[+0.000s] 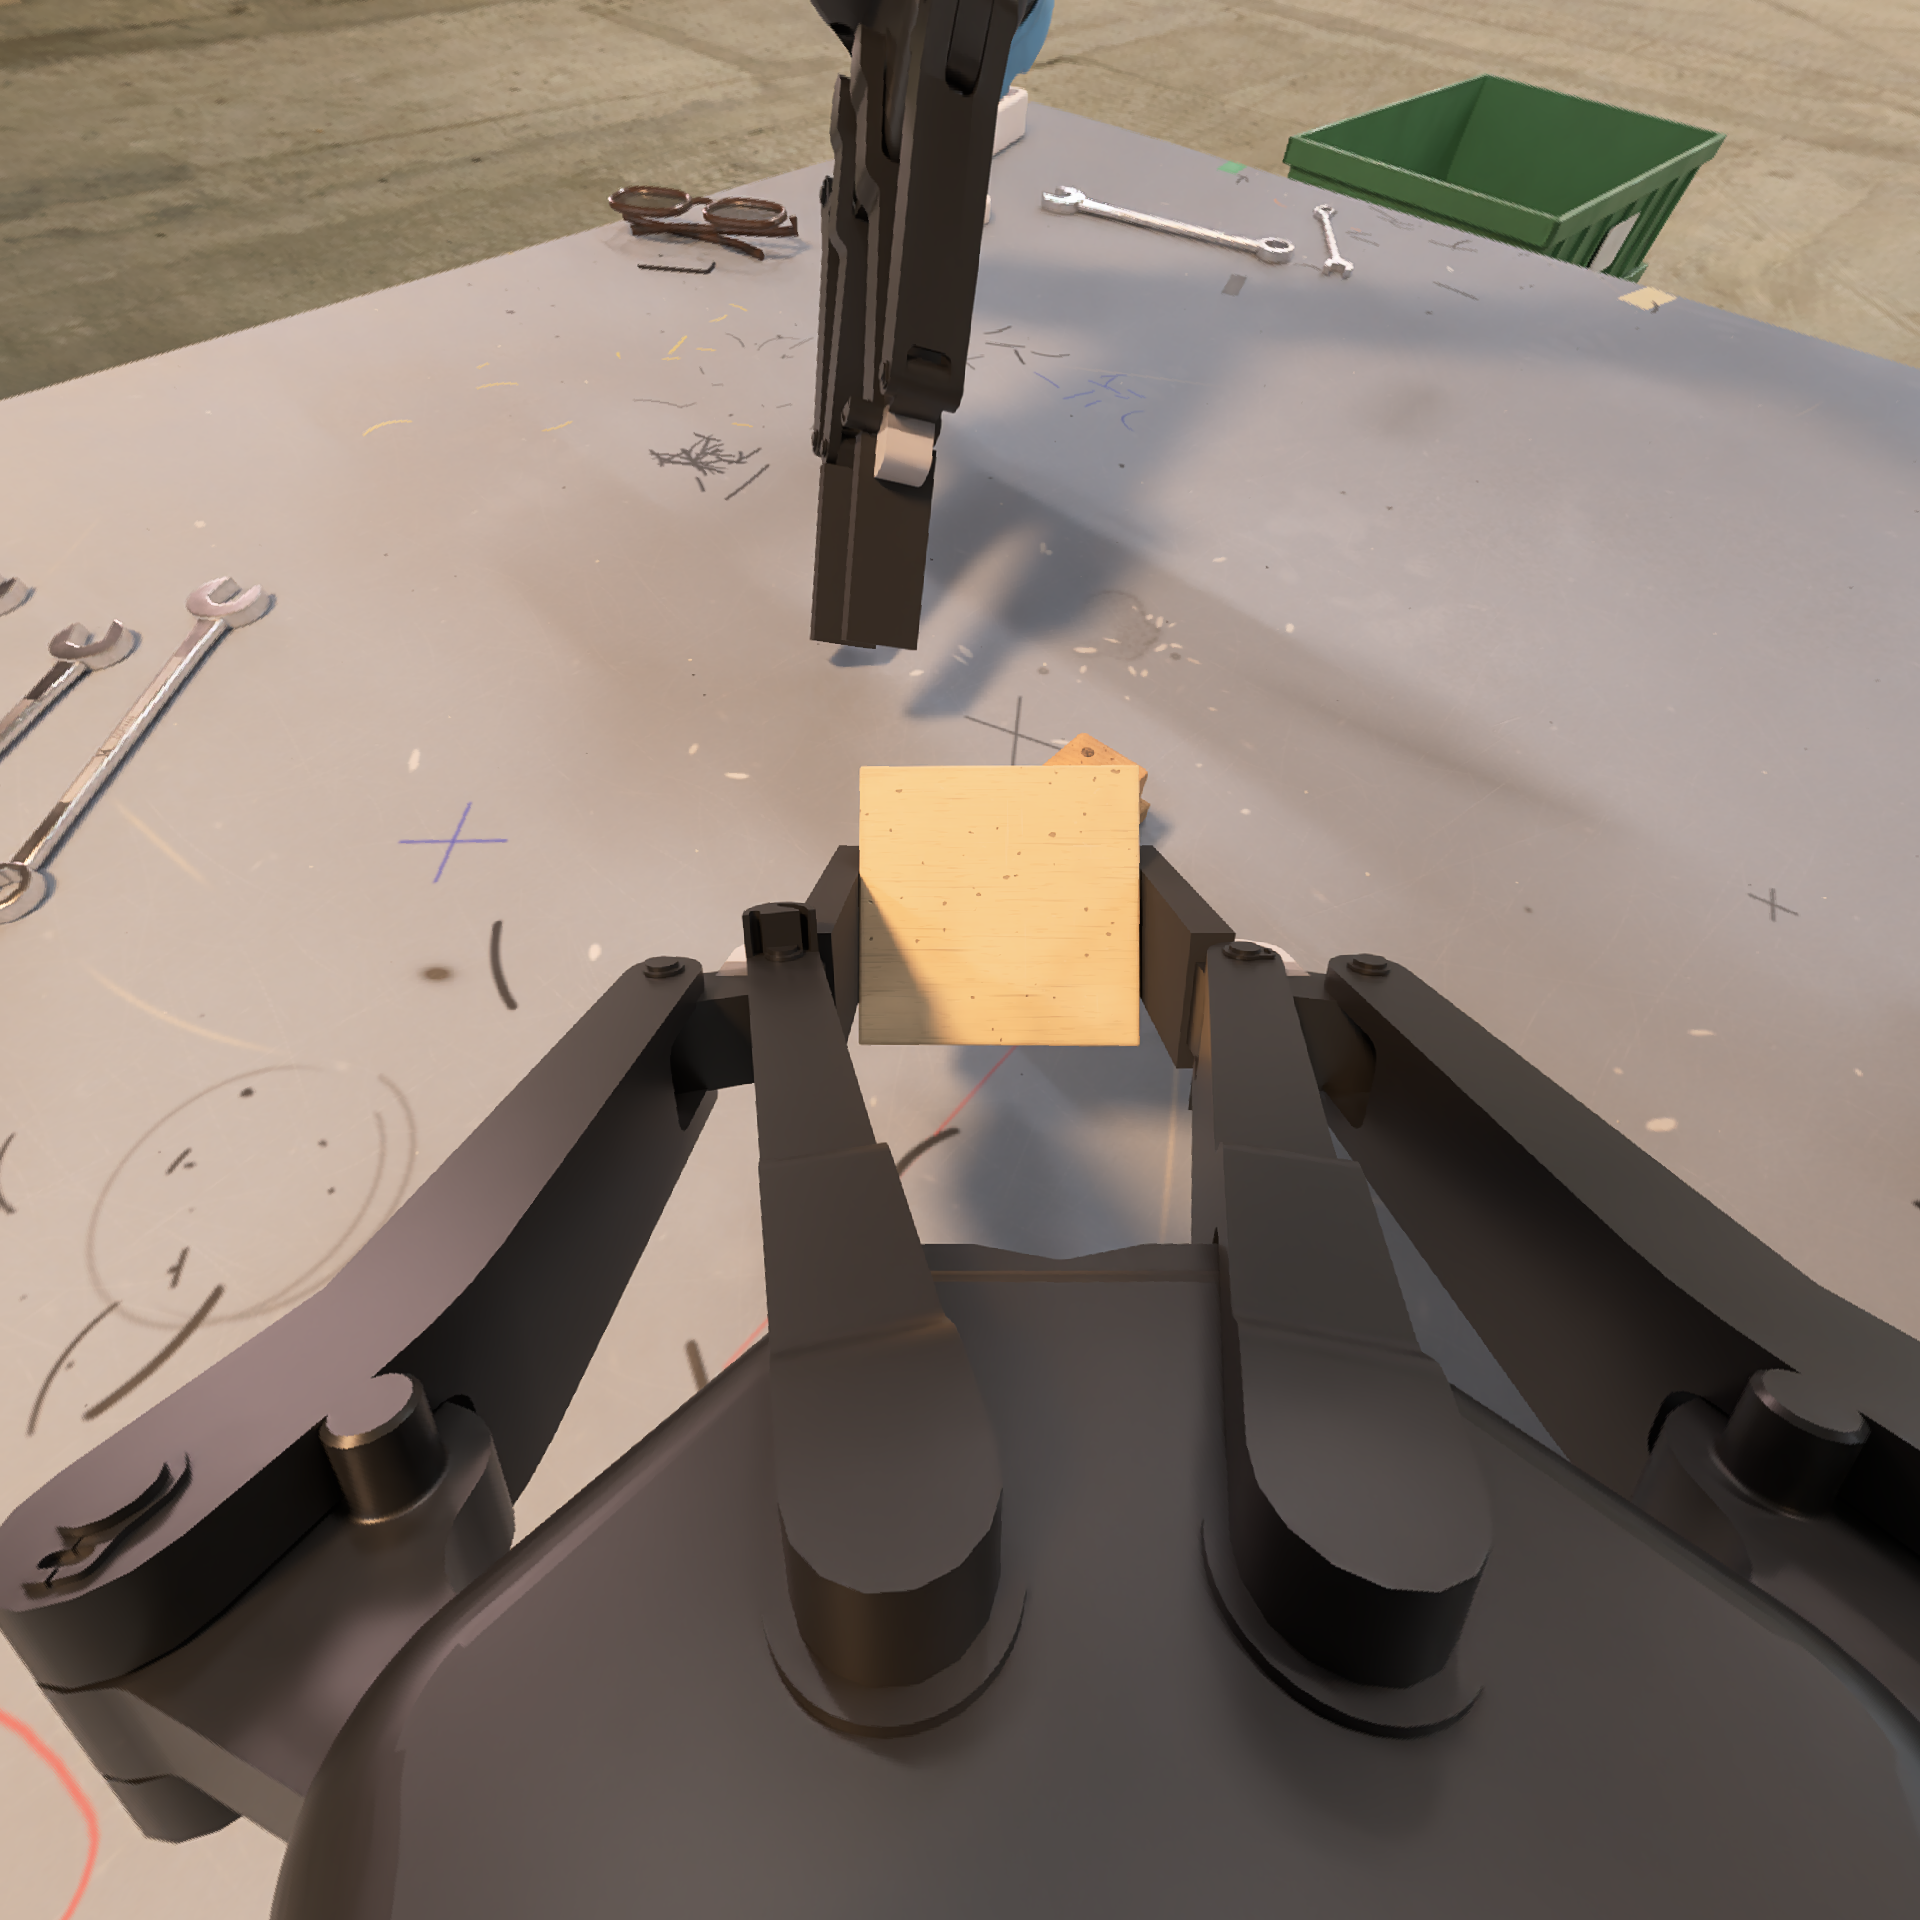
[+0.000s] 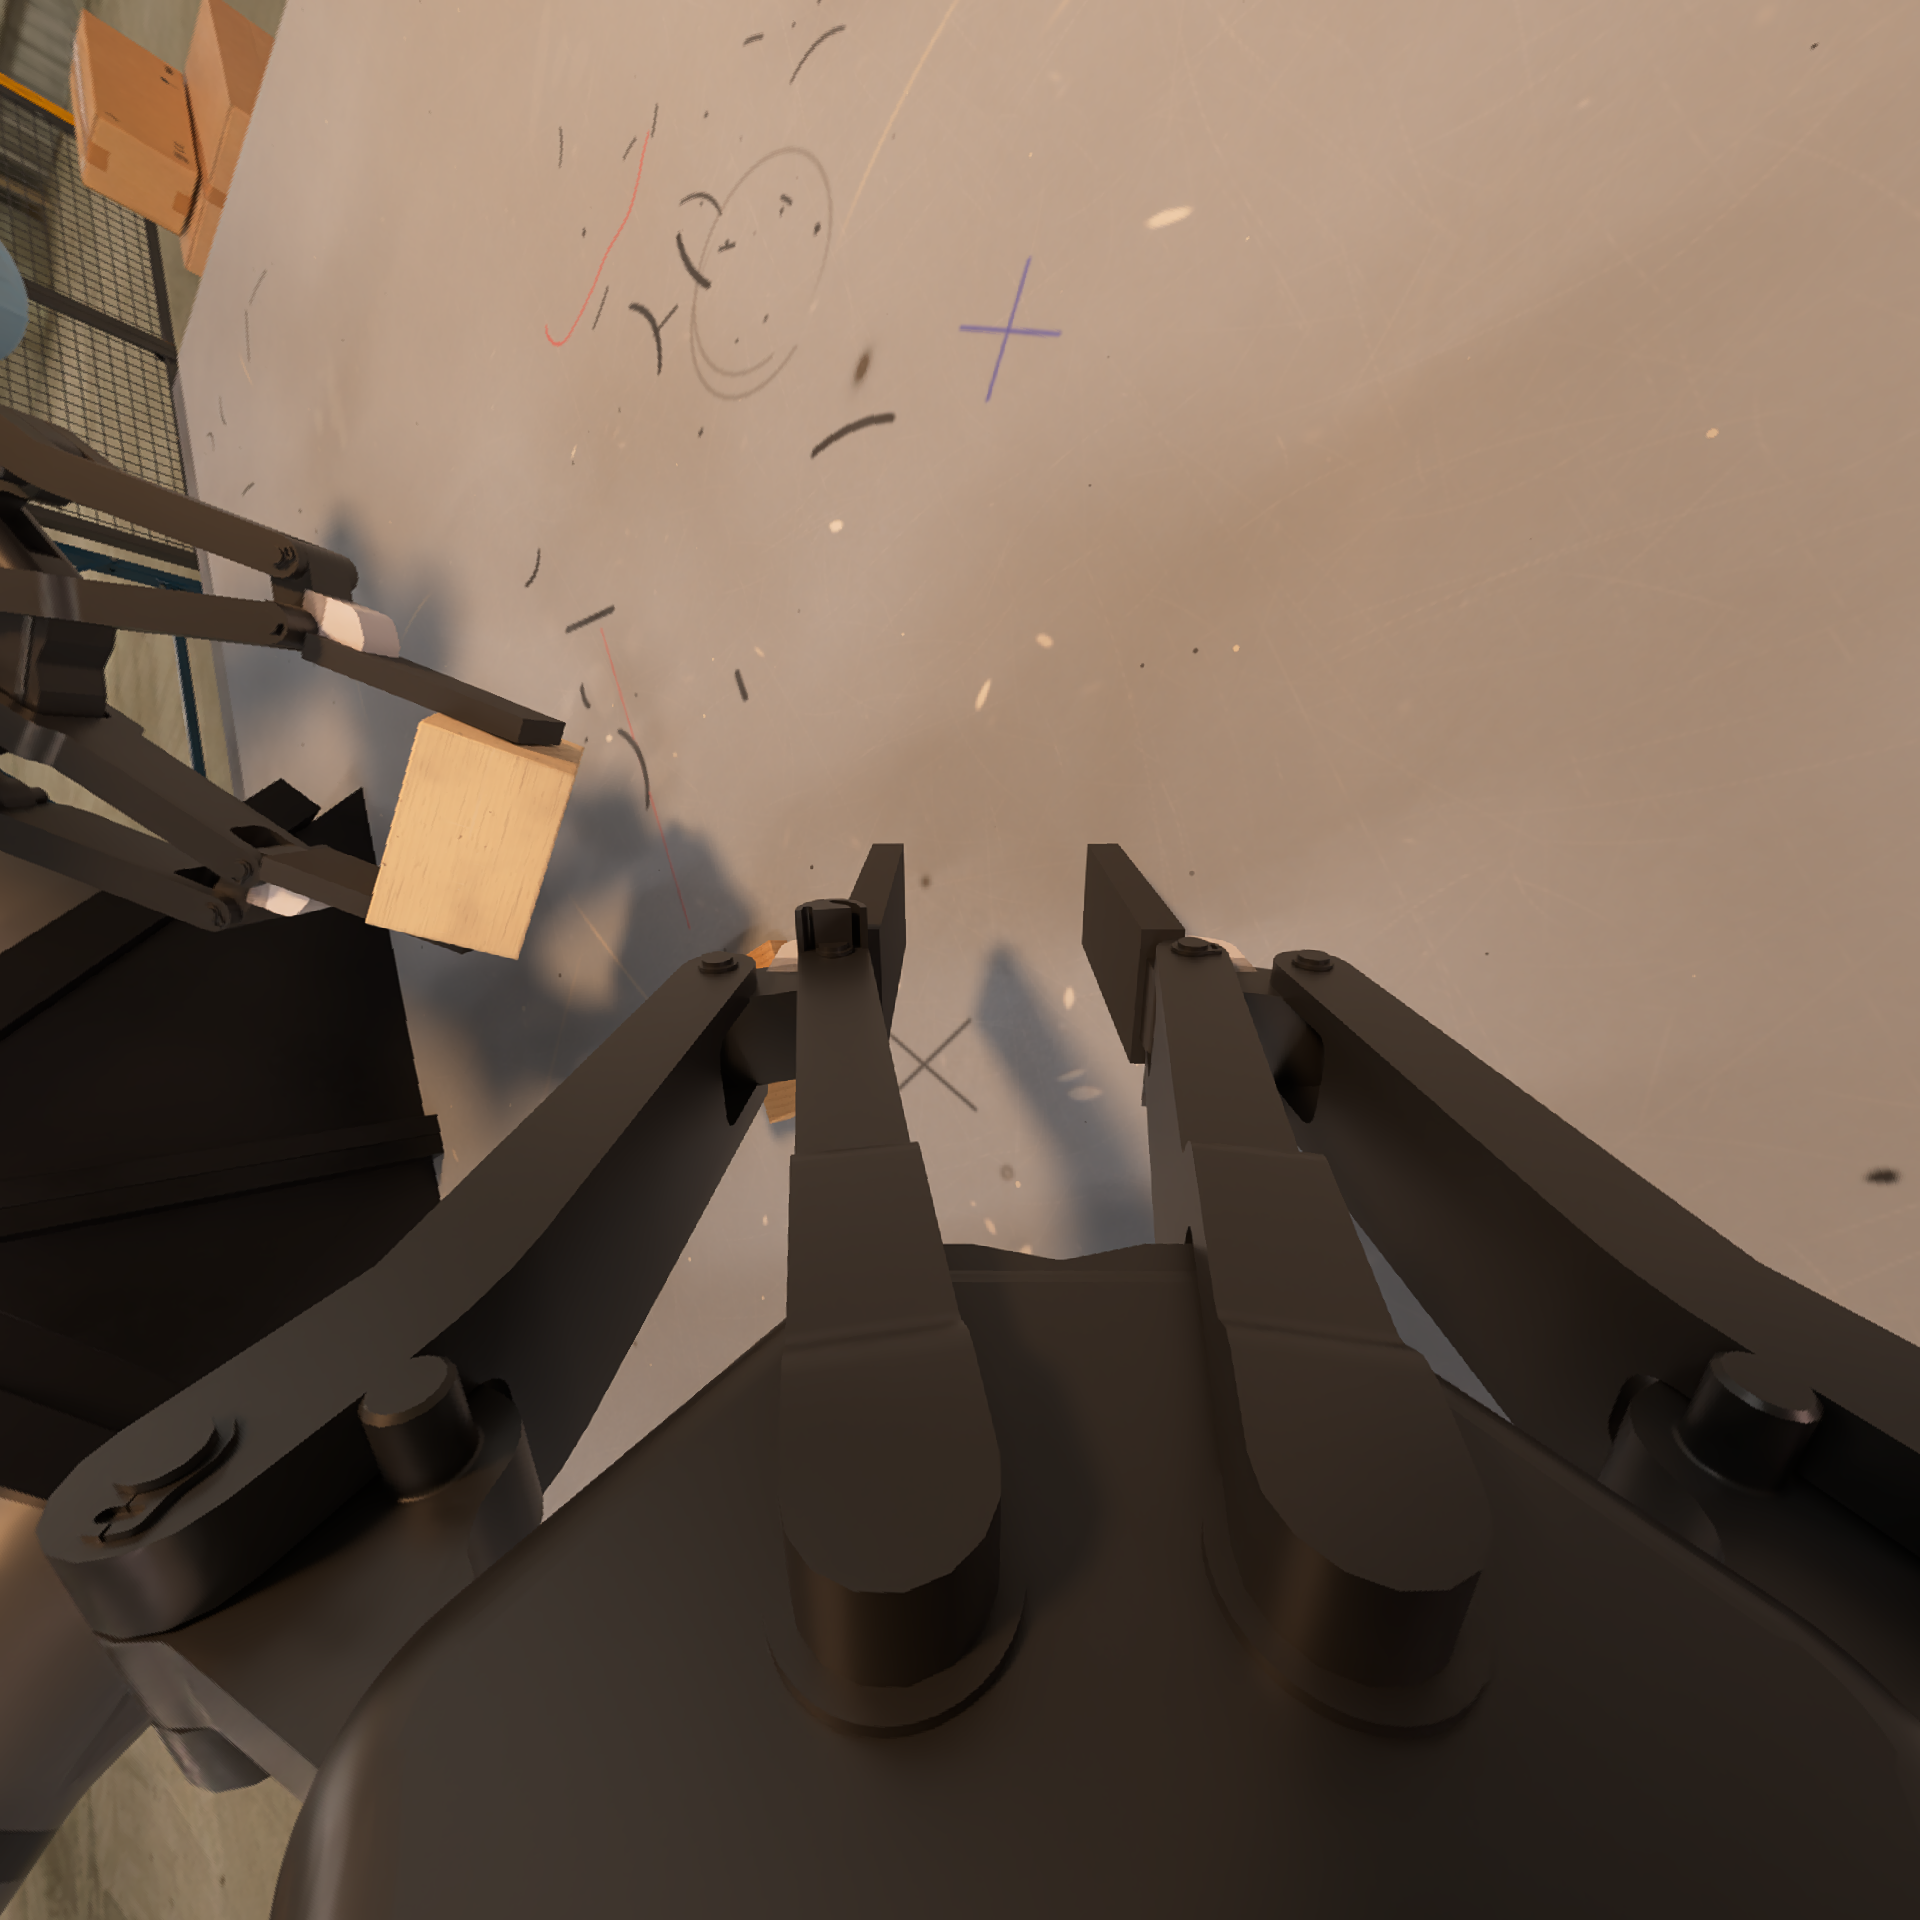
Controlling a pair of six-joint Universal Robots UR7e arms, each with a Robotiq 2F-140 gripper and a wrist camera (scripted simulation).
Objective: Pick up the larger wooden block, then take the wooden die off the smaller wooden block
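Observation:
My left gripper [image 1: 1000, 883] is shut on the larger wooden block [image 1: 997, 904], a pale cube held clear of the grey table [image 1: 1455, 623]. Just behind the cube, a corner of the darker wooden die [image 1: 1091, 753] peeks out; the smaller block under it is almost fully hidden. My right gripper [image 2: 992, 904] is open and empty, pointing down at the table. It hangs beyond the die in the left wrist view [image 1: 862, 634]. The right wrist view shows the left gripper [image 2: 457, 821] holding the cube [image 2: 473, 842]; an orange-brown sliver [image 2: 774, 951] shows behind my left finger.
Wrenches lie at the table's left edge [image 1: 125, 717] and at the back [image 1: 1164, 220]. Brown glasses [image 1: 707, 216] lie at the back. A green bin [image 1: 1496, 171] stands past the far right corner. Cardboard boxes [image 2: 156, 125] sit off the table.

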